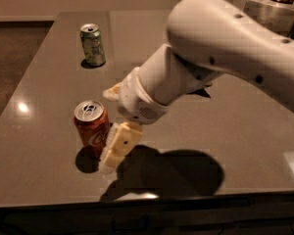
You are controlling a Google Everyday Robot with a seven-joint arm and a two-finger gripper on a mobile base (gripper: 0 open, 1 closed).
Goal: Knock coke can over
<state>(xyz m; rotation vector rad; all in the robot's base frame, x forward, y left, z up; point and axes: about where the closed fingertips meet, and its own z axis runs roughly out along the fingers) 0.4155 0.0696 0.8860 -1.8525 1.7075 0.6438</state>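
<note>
The coke can point(89, 127), red-orange with a silver top, stands upright on the dark table point(49, 180) at the front left. My gripper point(110, 129) is right beside the can's right side and is open. One cream finger point(118, 145) reaches down along the can's lower right, touching or nearly touching it. The other finger point(112, 91) shows above and behind the can. My white arm point(220, 53) comes in from the upper right.
A green can point(93, 45) stands upright at the table's back left. A metal container point(277, 6) stands at the back right corner. The table's front edge point(147, 199) runs just below the gripper. My arm hides the middle of the table.
</note>
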